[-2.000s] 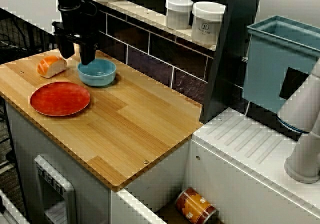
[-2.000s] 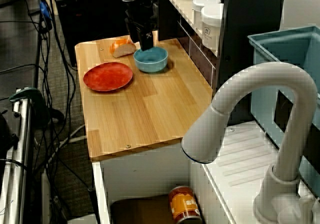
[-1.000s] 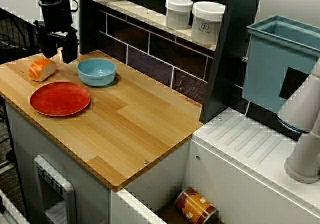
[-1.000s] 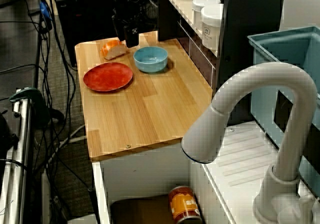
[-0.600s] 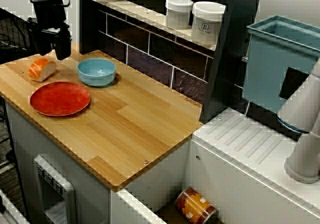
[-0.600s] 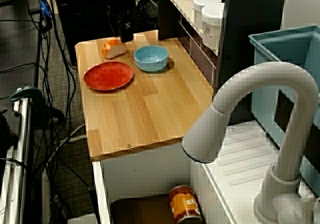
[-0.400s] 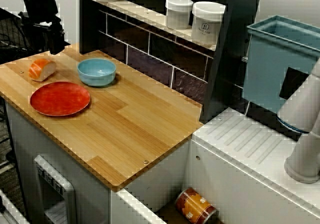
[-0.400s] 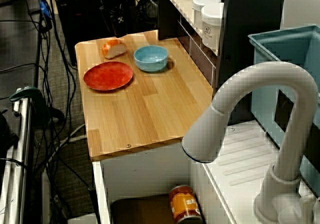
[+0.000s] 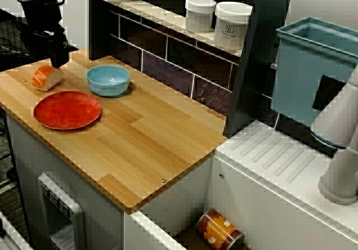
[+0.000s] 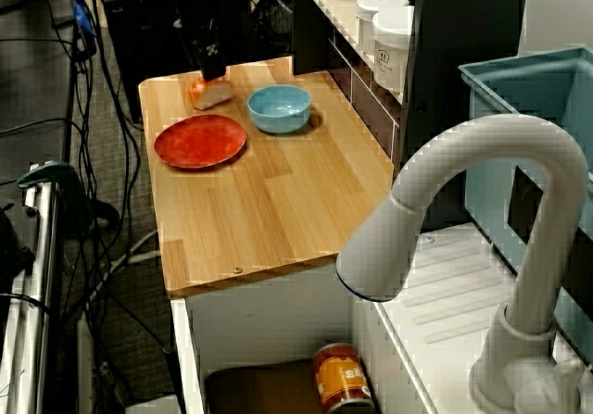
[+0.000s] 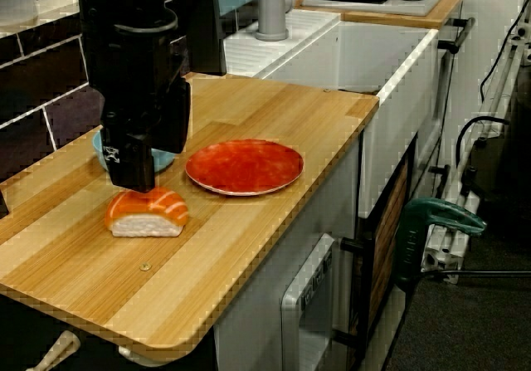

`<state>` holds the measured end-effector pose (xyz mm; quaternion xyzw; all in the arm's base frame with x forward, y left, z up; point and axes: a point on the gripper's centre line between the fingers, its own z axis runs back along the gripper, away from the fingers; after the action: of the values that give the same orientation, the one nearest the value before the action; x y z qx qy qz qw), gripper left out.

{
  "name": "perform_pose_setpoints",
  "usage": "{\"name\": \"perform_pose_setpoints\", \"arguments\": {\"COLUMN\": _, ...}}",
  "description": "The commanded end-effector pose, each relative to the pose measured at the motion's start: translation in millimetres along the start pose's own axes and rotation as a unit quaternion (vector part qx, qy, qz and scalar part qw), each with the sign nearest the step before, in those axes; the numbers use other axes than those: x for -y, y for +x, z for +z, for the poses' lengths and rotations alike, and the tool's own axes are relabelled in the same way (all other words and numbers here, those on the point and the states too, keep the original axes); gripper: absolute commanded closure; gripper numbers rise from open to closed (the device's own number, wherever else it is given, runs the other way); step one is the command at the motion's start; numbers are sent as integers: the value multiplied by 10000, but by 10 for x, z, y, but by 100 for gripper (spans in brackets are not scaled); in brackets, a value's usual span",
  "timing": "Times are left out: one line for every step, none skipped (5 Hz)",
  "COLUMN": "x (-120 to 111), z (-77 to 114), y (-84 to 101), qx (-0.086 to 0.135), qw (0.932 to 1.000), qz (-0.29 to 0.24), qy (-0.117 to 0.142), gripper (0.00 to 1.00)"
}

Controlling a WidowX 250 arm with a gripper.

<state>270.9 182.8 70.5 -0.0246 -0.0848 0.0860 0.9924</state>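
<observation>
My black gripper [image 9: 51, 60] hangs just over a piece of salmon sushi [image 9: 46, 76] at the back left corner of the wooden counter [image 9: 145, 144]. Seen from the counter's end, its fingertips [image 11: 137, 180] are a little above the sushi [image 11: 147, 212] without touching it. The gripper is open and holds nothing. A red plate [image 9: 67, 109] lies in front of the sushi, and a blue bowl [image 9: 108, 79] stands to its right. In the view over the faucet the gripper [image 10: 211, 69] partly covers the sushi [image 10: 211, 93].
Two white jars [image 9: 215, 18] stand on the shelf above the dark tiled wall. A teal bin [image 9: 310, 65] and a white faucet [image 10: 463, 210] are at the sink side, with a can [image 9: 219, 230] down in the basin. The counter's edges are close to the sushi.
The gripper moved left from over the blue bowl, passed beyond the counter's back left corner, then came back down over the sushi. The sushi slid slightly left early on.
</observation>
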Motion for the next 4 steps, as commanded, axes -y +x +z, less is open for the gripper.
{"name": "perform_pose_setpoints", "arguments": {"x": -117, "z": -4, "y": 37, "qx": 259, "qw": 9990, "qz": -124, "qy": 335, "gripper": 0}}
{"name": "perform_pose_setpoints", "arguments": {"x": -163, "z": -8, "y": 57, "qx": 226, "qw": 9992, "qz": -84, "qy": 332, "gripper": 0}}
{"name": "perform_pose_setpoints", "arguments": {"x": -206, "z": -36, "y": 76, "qx": 191, "qw": 9992, "qz": -28, "qy": 360, "gripper": 0}}
{"name": "perform_pose_setpoints", "arguments": {"x": -216, "z": -112, "y": 71, "qx": 136, "qw": 9991, "qz": 7, "qy": 412, "gripper": 0}}
